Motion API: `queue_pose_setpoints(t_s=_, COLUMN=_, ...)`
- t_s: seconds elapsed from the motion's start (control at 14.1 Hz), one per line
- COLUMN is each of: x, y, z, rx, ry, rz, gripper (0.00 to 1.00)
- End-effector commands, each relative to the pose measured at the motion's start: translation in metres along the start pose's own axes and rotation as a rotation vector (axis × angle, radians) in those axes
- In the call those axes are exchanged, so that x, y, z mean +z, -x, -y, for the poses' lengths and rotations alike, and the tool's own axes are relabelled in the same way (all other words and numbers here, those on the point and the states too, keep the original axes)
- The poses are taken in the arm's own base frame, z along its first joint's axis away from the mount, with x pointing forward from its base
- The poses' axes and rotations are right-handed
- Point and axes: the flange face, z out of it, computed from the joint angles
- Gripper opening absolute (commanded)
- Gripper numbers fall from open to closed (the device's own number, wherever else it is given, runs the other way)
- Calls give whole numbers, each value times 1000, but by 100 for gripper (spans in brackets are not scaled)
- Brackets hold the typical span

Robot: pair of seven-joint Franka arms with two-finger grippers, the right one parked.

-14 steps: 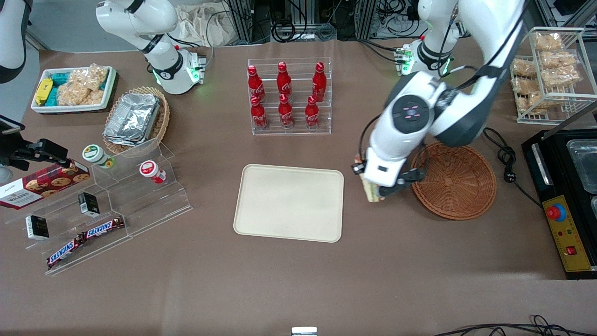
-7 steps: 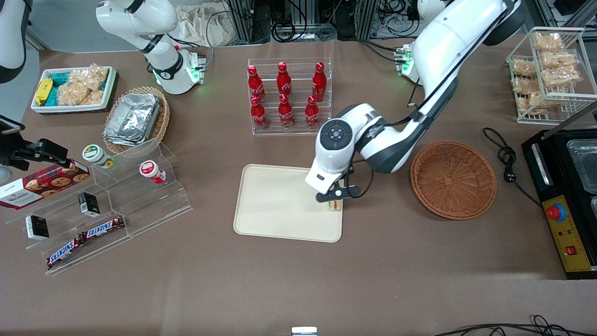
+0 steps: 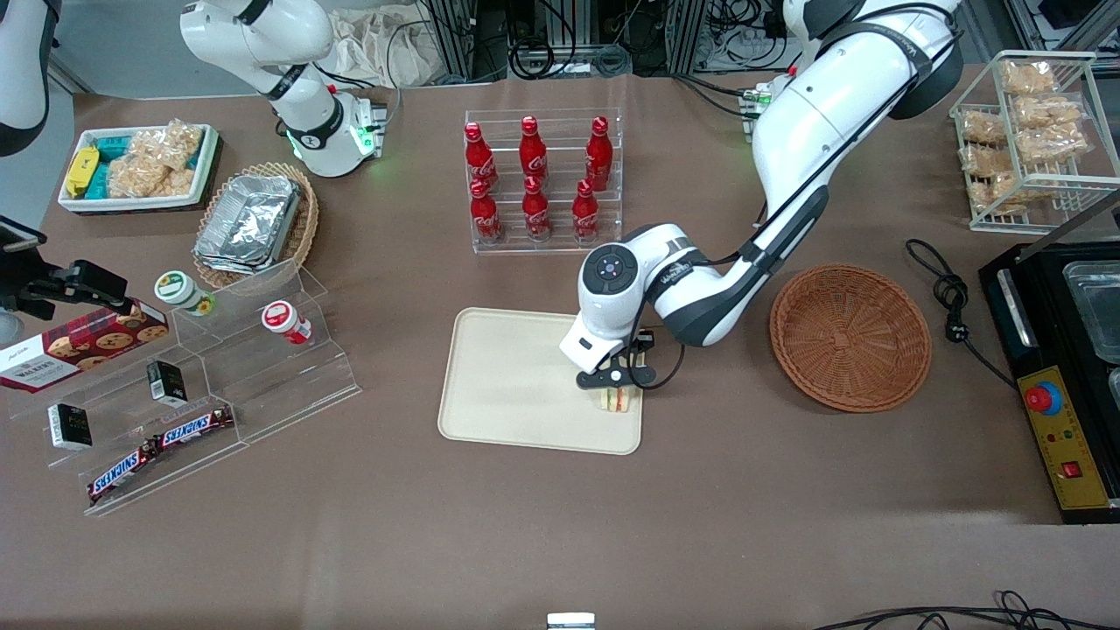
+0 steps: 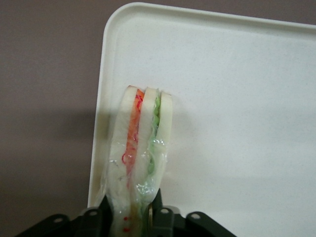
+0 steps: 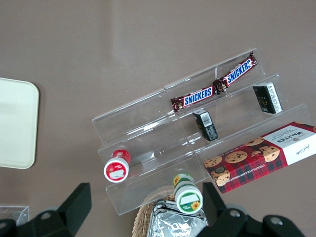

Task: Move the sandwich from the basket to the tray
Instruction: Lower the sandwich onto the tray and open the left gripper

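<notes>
Cream-beige plastic forms the tray (image 3: 525,376), which lies flat on the brown bench (image 3: 560,525) nearer the front camera than the clear rack of red cola bottles (image 3: 538,179). The gripper (image 3: 618,385) hangs low over the tray's edge on the working arm's side, about midway along that edge. Its fingers (image 4: 163,217) are closed on the sandwich (image 3: 618,400), pinching the wrapped wedge by its flat bread faces.

In the left wrist view the sandwich (image 4: 140,153) stands on edge, its layers showing as stripes: pale bread, an orange-red filling, bread, a green filling, bread again, all under clear film. It sits over the tray (image 4: 237,123) just inside the rim, along one side. Whether its lower edge is touching the tray's surface cannot be told.

Toward the working arm's end of the bench, well apart from the tray, lies the round reddish-brown wicker basket (image 3: 850,338) with nothing in it. A wire rack of bagged snacks (image 3: 1028,131) stands farther from the camera than the basket.

Toward the parked arm's end, a stepped clear acrylic stand (image 3: 210,376) carries two Snickers bars (image 3: 157,451) on its lowest step.
</notes>
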Motion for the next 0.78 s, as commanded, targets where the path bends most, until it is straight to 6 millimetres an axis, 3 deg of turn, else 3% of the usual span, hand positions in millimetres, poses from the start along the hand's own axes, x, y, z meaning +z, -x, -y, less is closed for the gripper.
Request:
queue_pose_setpoints(t_s=0.0, x=-6, y=-8, z=-2, rx=12, ry=4, rz=-25, gripper=99)
queue_pose_setpoints(t_s=0.14, x=-16, y=-17, z=8, rx=-12, ry=3, rz=-33, gripper=99)
queue_pose_setpoints(t_s=0.28, x=-39, y=-24, z=21, rx=-35, ry=-17, rz=-46, gripper=99)
queue_pose_setpoints(t_s=0.57, x=-110, y=-17, z=54, rx=-65, ry=-178, rz=-58, gripper=99)
queue_pose_setpoints(t_s=0.71, x=-131, y=-32, z=85, rx=-95, ry=-188, rz=-33, gripper=99)
